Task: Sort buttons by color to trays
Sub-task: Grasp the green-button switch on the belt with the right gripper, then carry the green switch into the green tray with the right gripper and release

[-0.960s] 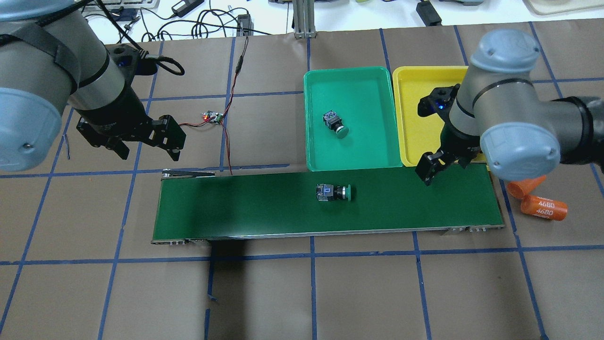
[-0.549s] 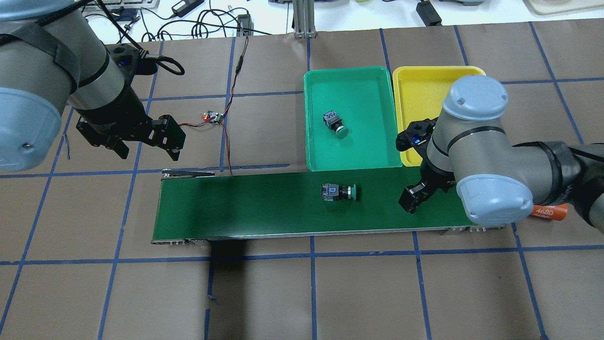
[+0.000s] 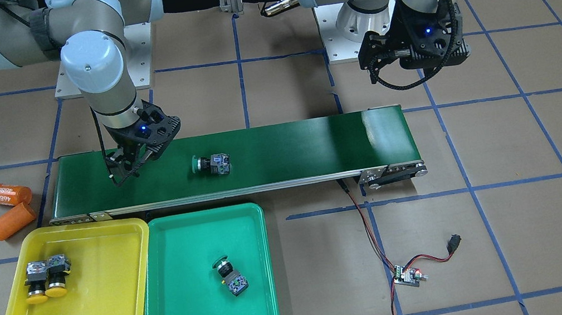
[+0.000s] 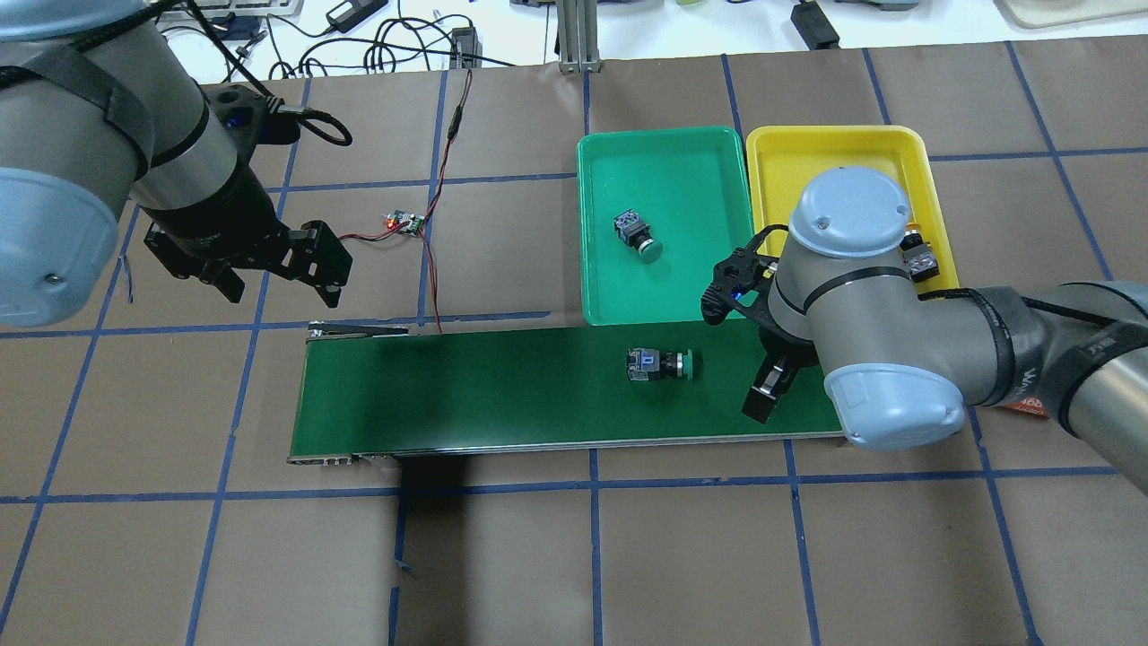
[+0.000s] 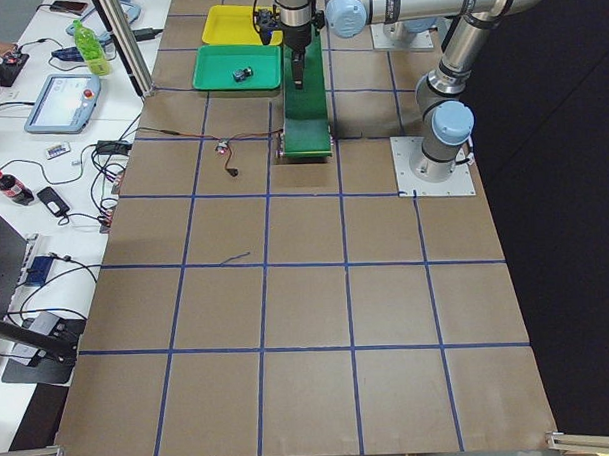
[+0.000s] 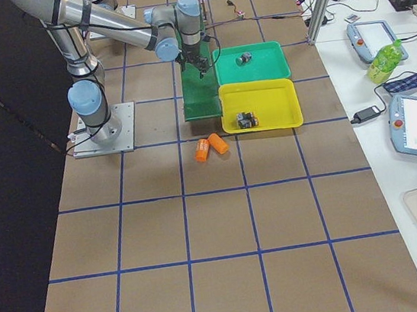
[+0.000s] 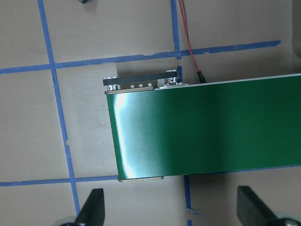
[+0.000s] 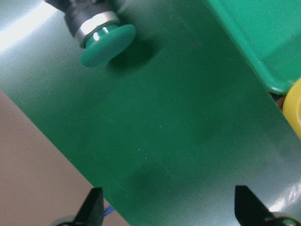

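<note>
Your right gripper (image 8: 170, 209) hung spread wide over the belt (image 4: 493, 395) beside the last green button (image 4: 664, 364); next you needed to straddle it, pinch, then reach the green tray (image 4: 691, 287)

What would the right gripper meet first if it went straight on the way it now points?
Probably the bare conveyor belt: the open right gripper points down at it, and the green button lies off to one side of that line.

At the far end of the worktop (image 5: 308, 318), the yellow tray (image 5: 225, 26) lies just beyond the green tray (image 5: 211, 71), which holds one button (image 5: 241, 74), with the dark-green conveyor belt (image 5: 306, 128) just beside both trays.
</note>
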Available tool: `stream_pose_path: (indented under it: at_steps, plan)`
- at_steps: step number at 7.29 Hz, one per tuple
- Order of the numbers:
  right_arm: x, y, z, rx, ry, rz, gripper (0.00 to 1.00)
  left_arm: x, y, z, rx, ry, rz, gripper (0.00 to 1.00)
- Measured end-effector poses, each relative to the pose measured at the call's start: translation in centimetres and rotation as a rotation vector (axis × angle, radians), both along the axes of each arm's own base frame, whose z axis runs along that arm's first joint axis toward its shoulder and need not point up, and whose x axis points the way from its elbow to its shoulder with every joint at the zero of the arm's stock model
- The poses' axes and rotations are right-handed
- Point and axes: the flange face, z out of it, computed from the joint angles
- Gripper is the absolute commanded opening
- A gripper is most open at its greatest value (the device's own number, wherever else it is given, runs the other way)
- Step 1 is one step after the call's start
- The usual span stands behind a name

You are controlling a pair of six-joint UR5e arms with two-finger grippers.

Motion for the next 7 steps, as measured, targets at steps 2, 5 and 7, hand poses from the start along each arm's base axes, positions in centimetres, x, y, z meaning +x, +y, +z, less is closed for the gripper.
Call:
stream_pose_path:
  at_steps: [2,5,7]
  plan:
    - [2.0,-1.2,-0.6,-0.074,-0.004,0.153,0.97,0.0,0.0,0.0,0.0,0.0,0.0,1.0]
    - [6.7,-2.4,-0.9,-0.13,-0.008,0.262,0.94,0.0,0.0,0.0,0.0,0.0,-0.001,1.0]
    - [7.7,-2.5,-1.1,-0.128,-0.008,0.279,0.95,0.0,0.0,0.0,0.001,0.0,-0.001,1.0]
